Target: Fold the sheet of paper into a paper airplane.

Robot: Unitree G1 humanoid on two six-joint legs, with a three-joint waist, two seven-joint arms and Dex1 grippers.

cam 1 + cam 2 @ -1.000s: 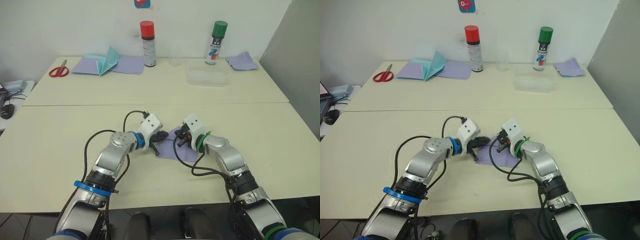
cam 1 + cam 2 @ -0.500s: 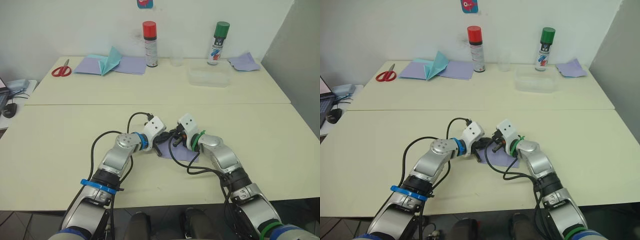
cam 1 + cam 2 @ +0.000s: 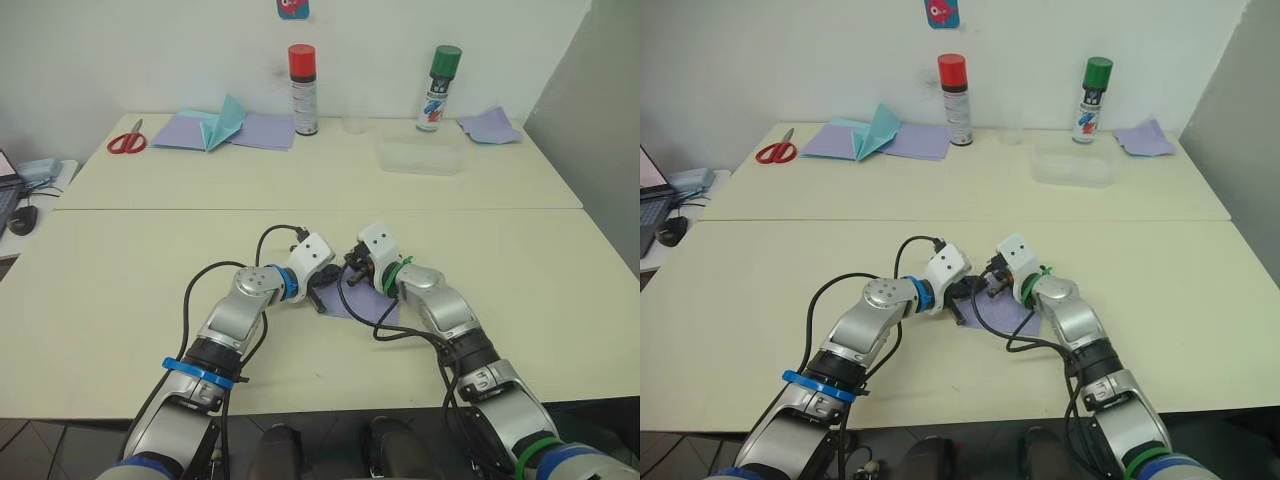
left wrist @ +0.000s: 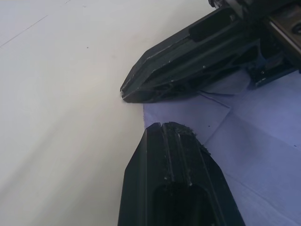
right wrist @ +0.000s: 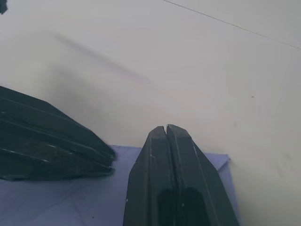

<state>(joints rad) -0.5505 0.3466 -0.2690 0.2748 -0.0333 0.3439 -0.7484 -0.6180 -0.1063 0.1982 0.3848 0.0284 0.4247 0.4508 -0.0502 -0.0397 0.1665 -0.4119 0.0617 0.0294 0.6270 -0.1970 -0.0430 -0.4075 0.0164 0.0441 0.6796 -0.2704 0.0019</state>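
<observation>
A: Two tools meet over the sheet of paper, a little below the middle of the frame on the near worktop.

B: How do they stand?

A: The left tool comes in from the left; in its wrist view its fingers are pressed together at the sheet's edge with nothing between them. The right tool comes in from the right, its two fingers also pressed tight together, tips down at the sheet's far edge, gripping nothing.

B: And the sheet itself?

A: It lies flat on the worktop with faint creases, partly hidden under both tools.

B: Anything else?

A: In the upper part of the frame, on the far worktop: scissors at upper left, a teal paper piece on lavender sheets, a red-capped can, a green-capped can, a clear tub, and a rumpled lavender scrap at upper right.
</observation>
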